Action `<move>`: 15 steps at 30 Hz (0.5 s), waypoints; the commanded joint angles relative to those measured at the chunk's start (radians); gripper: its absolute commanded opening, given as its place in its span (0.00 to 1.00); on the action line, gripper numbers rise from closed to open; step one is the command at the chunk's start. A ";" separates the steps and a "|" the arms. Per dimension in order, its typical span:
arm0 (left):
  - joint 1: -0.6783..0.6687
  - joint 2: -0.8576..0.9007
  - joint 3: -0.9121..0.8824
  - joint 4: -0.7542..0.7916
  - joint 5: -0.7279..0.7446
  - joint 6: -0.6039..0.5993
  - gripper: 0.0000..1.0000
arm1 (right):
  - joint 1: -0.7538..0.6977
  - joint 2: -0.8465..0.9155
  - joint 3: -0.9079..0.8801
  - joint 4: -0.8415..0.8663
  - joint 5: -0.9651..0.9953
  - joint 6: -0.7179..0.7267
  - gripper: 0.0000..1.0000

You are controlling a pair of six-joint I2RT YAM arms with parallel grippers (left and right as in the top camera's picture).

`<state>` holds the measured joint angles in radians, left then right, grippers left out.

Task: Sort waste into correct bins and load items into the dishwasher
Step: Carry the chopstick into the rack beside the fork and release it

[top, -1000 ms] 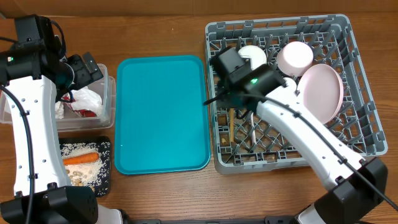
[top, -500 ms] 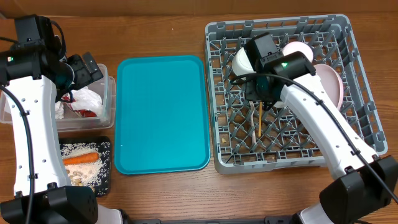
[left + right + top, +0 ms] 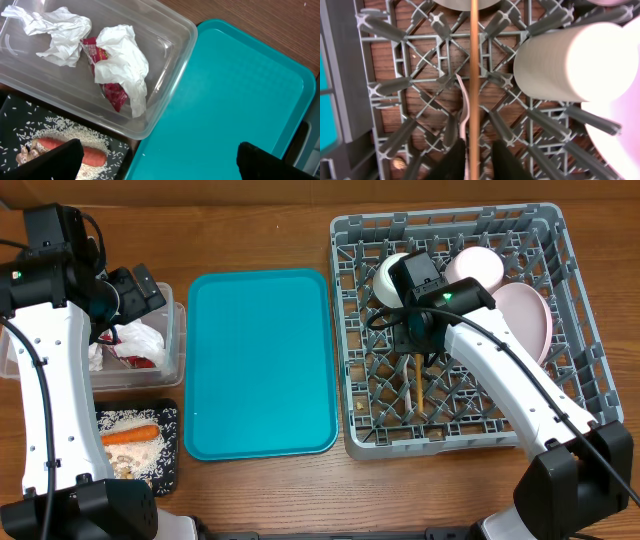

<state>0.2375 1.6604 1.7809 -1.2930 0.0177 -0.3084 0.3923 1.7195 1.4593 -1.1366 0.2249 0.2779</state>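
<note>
Right fingers [image 3: 451, 161] stand slightly parted around the chopstick [image 3: 474, 75], which runs across the dish rack [image 3: 340, 75] grid beside the fork [image 3: 463, 102]. Left fingers [image 3: 52, 160] are spread wide above the clear tub [image 3: 170, 65] at the worktop's [image 3: 260, 220] left.

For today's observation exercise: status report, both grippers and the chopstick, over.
Left gripper open, empty. Right gripper over dish rack, chopstick between jaws, grip unclear. White fork alongside.

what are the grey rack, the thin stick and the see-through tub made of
Rack: moulded plastic by the look, matt grey, with pegs and grid cast in one piece.
Stick: probably wood or bamboo, plain brown with no gloss.
Tub: clear plastic, glossy, and you can see through its walls.
</note>
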 commanded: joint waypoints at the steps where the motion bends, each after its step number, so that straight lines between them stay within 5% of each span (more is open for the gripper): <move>1: -0.002 -0.013 0.023 0.003 0.001 -0.010 1.00 | -0.002 -0.021 -0.007 0.006 0.010 -0.017 0.25; 9: -0.002 -0.013 0.023 0.003 0.001 -0.010 1.00 | -0.001 -0.022 0.026 0.008 -0.044 -0.016 0.28; 15: -0.002 -0.013 0.023 0.003 0.001 -0.010 1.00 | 0.001 -0.023 0.079 0.072 -0.489 0.000 0.28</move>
<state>0.2375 1.6604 1.7809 -1.2930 0.0177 -0.3084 0.3927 1.7195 1.5070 -1.0893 -0.0143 0.2764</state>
